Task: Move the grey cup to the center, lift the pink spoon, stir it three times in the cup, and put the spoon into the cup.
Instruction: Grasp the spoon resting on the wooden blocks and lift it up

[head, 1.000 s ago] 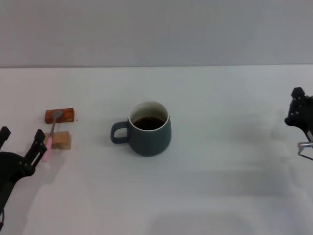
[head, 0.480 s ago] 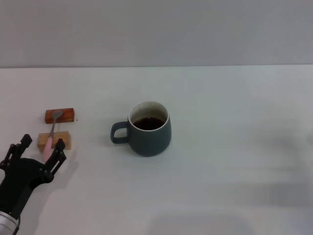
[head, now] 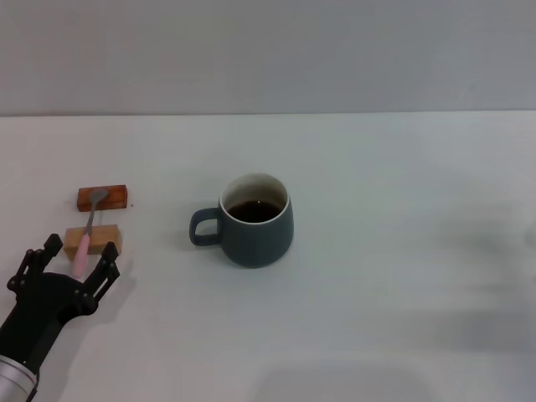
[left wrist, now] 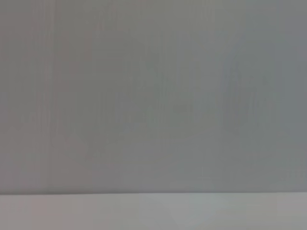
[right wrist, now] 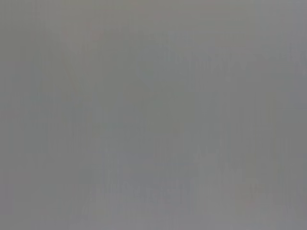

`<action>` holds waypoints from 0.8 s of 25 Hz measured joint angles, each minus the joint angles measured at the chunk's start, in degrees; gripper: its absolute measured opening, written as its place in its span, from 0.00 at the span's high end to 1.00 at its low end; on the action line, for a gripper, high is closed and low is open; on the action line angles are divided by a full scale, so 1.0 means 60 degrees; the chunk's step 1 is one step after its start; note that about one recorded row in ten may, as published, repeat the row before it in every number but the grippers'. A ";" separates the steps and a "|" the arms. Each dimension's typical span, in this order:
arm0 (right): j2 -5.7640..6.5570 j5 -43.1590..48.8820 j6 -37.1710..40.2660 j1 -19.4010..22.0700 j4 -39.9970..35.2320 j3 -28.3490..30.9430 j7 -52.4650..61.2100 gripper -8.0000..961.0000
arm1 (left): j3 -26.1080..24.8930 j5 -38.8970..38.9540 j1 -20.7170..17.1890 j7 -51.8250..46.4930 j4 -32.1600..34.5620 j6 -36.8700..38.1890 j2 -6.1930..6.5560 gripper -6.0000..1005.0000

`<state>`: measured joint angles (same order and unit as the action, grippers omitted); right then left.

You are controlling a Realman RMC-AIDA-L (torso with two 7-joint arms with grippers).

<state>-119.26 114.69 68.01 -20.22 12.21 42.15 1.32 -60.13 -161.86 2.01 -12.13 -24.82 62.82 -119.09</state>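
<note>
Your left gripper (head: 74, 261) stands open and empty astride the slim pink-handled metal spoon (head: 86, 236), which is propped on two small wooden blocks (head: 102, 198). Close off-centre and it tips off. The rounded blue-grey ceramic mug (head: 255, 223) sits centrally.

Grey cup (head: 255, 228): dark blue-grey outside, cream inside (dark liquid). Pink spoon (head: 85, 235): pale pink handle, grey bowl. Wooden blocks: reddish-brown (head: 102, 198), tan (head: 102, 240). Table (head: 377, 251): white.
</note>
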 joint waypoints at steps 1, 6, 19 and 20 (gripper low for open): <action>0.0000 0.0006 -0.0001 -0.0004 -0.0003 -0.0004 0.0000 0.99 | -0.0002 0.0025 0.0022 0.0000 0.0037 -0.0022 0.0000 0.26; 0.0000 0.0021 -0.0001 -0.0008 -0.0023 -0.0015 0.0000 0.99 | -0.0002 0.0299 0.0120 0.0001 0.0197 -0.0248 0.0001 0.26; 0.0005 0.0058 0.0001 -0.0104 -0.0107 -0.0025 0.0000 0.99 | 0.0369 0.0370 0.0120 0.0334 0.0147 -0.0496 0.0001 0.27; 0.0006 0.0059 0.0002 -0.0115 -0.0112 -0.0024 0.0000 0.99 | 0.0405 0.0441 0.0120 0.0497 0.0130 -0.0500 0.0001 0.27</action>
<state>-119.23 115.04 68.02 -20.92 11.54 42.01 1.32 -57.70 -159.22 2.73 -9.15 -24.04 59.82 -119.08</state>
